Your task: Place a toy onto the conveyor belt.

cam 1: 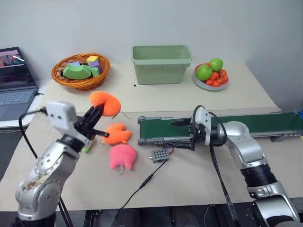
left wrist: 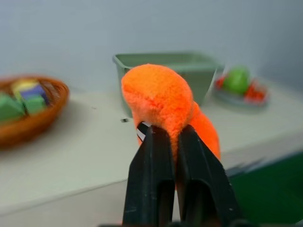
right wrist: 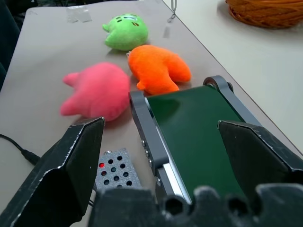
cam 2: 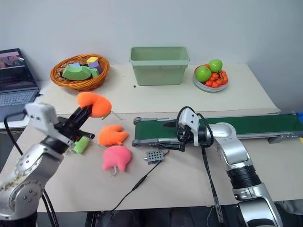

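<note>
While the left gripper (cam 1: 97,115) pinches the orange toy (cam 1: 106,103) in the air, it is well left of the conveyor belt (cam 1: 227,126). Above the belt's left end, the right gripper (right wrist: 165,142) has its fingers spread wide, holding nothing.

1. Four plush toys: a rounded orange plush toy (cam 1: 106,103), a lobed orange plush (cam 1: 118,134), a pink plush (cam 1: 122,156) and a green plush (right wrist: 125,31).
2. One long dark-green conveyor belt (cam 1: 246,124).
3. One woven orange basket (cam 1: 81,70) of foam blocks.
4. One pale-green plastic bin (cam 1: 161,64).
5. One plate of fruit (cam 1: 211,74) with two green apples.
6. One open laptop (cam 1: 14,82).
7. One small grey perforated box (cam 1: 159,155).
</note>
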Robot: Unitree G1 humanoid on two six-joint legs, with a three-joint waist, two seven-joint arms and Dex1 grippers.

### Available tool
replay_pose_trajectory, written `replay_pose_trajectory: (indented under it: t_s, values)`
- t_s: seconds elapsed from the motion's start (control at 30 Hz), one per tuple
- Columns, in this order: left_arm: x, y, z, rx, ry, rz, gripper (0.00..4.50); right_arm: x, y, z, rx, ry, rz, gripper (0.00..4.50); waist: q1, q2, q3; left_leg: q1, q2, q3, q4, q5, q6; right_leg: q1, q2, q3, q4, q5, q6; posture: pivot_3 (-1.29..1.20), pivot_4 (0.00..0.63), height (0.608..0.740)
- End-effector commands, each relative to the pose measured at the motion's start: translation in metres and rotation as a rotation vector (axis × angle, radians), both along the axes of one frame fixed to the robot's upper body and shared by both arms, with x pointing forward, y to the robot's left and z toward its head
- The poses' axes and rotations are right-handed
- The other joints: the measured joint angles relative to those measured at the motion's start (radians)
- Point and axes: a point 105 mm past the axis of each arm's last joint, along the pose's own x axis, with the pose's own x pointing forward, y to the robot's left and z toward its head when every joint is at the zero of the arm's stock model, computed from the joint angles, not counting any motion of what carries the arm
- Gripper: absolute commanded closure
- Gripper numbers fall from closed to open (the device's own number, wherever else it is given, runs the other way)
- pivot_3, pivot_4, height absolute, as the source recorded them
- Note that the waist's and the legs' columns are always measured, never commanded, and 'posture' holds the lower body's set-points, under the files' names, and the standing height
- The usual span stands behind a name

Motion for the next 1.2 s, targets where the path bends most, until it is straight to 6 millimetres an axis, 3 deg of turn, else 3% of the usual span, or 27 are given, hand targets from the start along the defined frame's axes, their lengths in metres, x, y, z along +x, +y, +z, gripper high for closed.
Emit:
replay_pose_trajectory:
  t_s: [0.03,0.1,0.17,0.33,0.5,0.8,0.97,1.03,1.13,1.2]
  values:
    - [0.012,-0.027,-0.019,0.730,-0.378,-0.043,4.45,0.000,0.001,0.015,0.032,-0.068,-0.008,0.00,0.002,0.002,0.000,-0.001,0.000,0.001,-0.001,0.000,0.000,-0.002,0.000,0.001,0.000,0.000,0.000,0.00,0.150,0.740]
    - [0.013,-0.042,-0.029,0.941,-0.572,-0.106,4.45,0.001,-0.001,0.016,0.038,-0.071,-0.022,0.00,0.001,0.002,0.000,-0.003,0.000,0.002,-0.001,0.000,0.000,-0.003,0.000,0.001,-0.001,0.000,0.000,0.00,0.150,0.740]
    - [0.013,-0.053,-0.043,1.046,-0.691,-0.186,4.45,0.001,-0.002,0.017,0.042,-0.074,-0.031,0.00,0.002,0.002,0.000,-0.004,0.001,0.002,-0.002,0.000,0.000,-0.004,0.000,0.001,-0.001,0.001,-0.001,0.00,0.150,0.740]
    - [0.011,-0.073,-0.057,1.089,-0.910,-0.367,4.45,0.000,-0.004,0.018,0.056,-0.080,-0.058,0.00,0.004,0.002,0.000,-0.006,0.002,0.002,-0.002,0.000,0.000,-0.007,0.001,0.000,0.000,0.001,-0.001,0.00,0.150,0.740]
    - [0.022,-0.074,-0.077,1.077,-0.912,-0.498,4.45,-0.005,-0.006,0.019,0.073,-0.091,-0.090,0.00,0.006,0.002,0.000,-0.008,0.001,0.002,0.002,0.000,0.000,-0.007,0.000,-0.001,0.001,0.001,0.000,0.00,0.150,0.740]
    - [0.049,-0.074,-0.096,1.131,-0.835,-0.568,4.45,-0.009,-0.010,0.024,0.100,-0.102,-0.138,0.00,0.001,0.002,0.000,-0.008,0.001,0.002,0.006,0.000,0.001,-0.007,0.000,-0.001,0.009,0.001,0.000,0.00,0.150,0.740]
    - [0.050,-0.075,-0.097,1.105,-0.811,-0.603,3.04,-0.008,-0.013,0.026,0.100,-0.108,-0.153,0.00,-0.003,0.001,0.000,-0.007,0.001,0.003,0.007,0.000,0.001,-0.007,0.000,-0.001,0.011,0.001,0.000,0.00,0.150,0.740]
    - [0.052,-0.074,-0.095,1.117,-0.830,-0.592,2.14,-0.008,-0.013,0.026,0.099,-0.109,-0.153,0.00,-0.003,0.001,0.000,-0.007,0.001,0.003,0.007,0.000,0.001,-0.007,0.000,-0.001,0.013,0.001,0.000,0.00,0.150,0.740]
    - [0.053,-0.074,-0.091,1.105,-0.827,-0.586,1.17,-0.007,-0.013,0.026,0.098,-0.109,-0.153,0.00,-0.005,0.001,0.000,-0.006,0.001,0.003,0.008,0.000,0.001,-0.007,0.000,-0.001,0.014,0.001,0.000,0.00,0.150,0.740]
    - [0.053,-0.073,-0.089,1.090,-0.819,-0.576,1.17,-0.006,-0.012,0.026,0.099,-0.108,-0.152,0.00,-0.008,0.001,0.000,-0.005,0.001,0.004,0.008,0.000,0.001,-0.006,0.000,-0.001,0.015,0.001,0.000,0.00,0.150,0.740]
